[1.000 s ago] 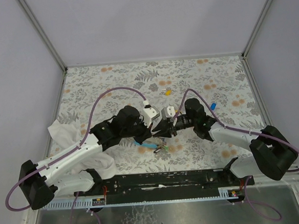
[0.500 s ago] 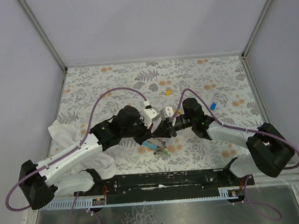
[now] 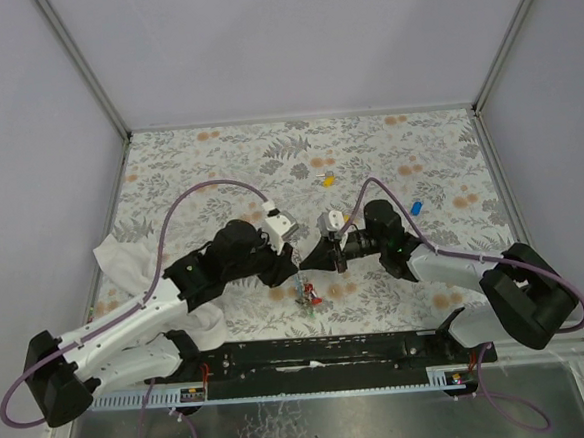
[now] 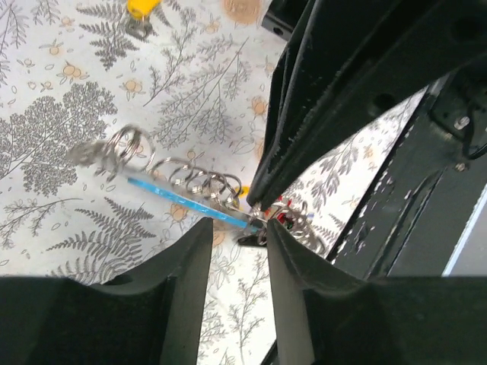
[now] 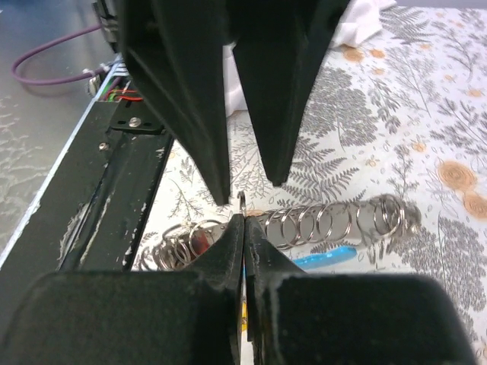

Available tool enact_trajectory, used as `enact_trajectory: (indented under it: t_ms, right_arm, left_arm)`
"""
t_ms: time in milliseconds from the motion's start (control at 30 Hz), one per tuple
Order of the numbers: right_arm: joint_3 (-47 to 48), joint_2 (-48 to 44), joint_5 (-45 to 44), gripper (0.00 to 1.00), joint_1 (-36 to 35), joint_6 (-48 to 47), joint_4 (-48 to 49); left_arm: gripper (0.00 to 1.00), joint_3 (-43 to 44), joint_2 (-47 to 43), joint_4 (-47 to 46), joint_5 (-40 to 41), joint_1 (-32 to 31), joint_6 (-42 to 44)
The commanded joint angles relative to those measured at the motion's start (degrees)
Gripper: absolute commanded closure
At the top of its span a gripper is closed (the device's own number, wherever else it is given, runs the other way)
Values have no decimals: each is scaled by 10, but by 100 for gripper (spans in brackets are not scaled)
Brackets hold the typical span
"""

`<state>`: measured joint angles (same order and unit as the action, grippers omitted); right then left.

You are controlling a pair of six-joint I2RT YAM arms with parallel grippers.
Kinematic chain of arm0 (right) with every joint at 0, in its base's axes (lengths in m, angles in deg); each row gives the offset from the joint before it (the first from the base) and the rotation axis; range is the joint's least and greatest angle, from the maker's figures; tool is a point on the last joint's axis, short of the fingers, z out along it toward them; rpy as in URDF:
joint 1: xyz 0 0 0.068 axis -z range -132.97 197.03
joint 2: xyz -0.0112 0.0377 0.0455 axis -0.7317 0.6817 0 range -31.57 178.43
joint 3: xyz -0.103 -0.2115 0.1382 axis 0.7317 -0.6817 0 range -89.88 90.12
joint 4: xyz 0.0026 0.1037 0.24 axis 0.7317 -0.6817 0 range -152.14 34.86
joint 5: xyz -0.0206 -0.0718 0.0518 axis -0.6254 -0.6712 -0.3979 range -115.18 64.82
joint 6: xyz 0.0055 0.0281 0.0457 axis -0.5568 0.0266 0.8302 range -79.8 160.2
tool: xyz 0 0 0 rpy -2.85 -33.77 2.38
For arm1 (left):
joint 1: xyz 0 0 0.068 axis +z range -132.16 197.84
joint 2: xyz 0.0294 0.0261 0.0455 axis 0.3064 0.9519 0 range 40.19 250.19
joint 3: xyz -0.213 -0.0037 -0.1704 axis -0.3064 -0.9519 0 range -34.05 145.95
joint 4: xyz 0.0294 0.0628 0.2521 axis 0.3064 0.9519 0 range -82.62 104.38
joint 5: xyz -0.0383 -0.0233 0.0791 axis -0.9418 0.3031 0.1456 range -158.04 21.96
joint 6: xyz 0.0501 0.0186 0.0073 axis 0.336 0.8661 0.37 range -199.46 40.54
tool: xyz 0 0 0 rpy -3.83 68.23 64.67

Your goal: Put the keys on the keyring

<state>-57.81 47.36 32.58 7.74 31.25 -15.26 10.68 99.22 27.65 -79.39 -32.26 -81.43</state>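
Right pincer [image 5: 243,222] pinches the keyring [image 4: 183,199], left pincer [image 4: 237,228] spread on either side of it.

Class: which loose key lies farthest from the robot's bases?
The yellow-headed key: it sits highest in the top view, while the blue-headed key lies lower, further right.

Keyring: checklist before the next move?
1. Grip: right tool shut on keyring - ok.
2. Free hand: left tool open, ready to pick - ok.
3. Key in left tool - not ok, empty.
4. Loose keys: yellow key and blue key on ring - not ok, both lie apart from it.
5. Ring gap open for threading - cannot tell.
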Motion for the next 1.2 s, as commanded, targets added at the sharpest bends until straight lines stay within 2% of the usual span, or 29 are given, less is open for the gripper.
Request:
enact_trajectory:
  t_ms: [0,233,367,567,800,967,1167]
  right_arm:
    - [-34,-29,-48,100,6,69,138]
    - [-96,-32,-93,100,8,123,259]
    - [-121,-40,-112,100,8,132,296]
    - [-134,-49,-128,100,8,126,300]
    - [-138,-51,-116,100,8,132,311]
    - [-135,-46,-112,100,8,140,320]
    - [-134,-27,-97,100,8,162,359]
  left_arm:
    - [63,-68,-70,-180,24,-2,-76]
    - [56,-274,-198,-472,31,-1,-129]
    - [53,-352,-228,-577,12,6,-130]
    - [55,-365,-189,-622,-77,44,-115]
    - [56,-378,-106,-743,-219,138,-168]
    - [57,-371,-53,-787,-268,143,-169]
    - [59,-365,-5,-803,-287,143,-146]
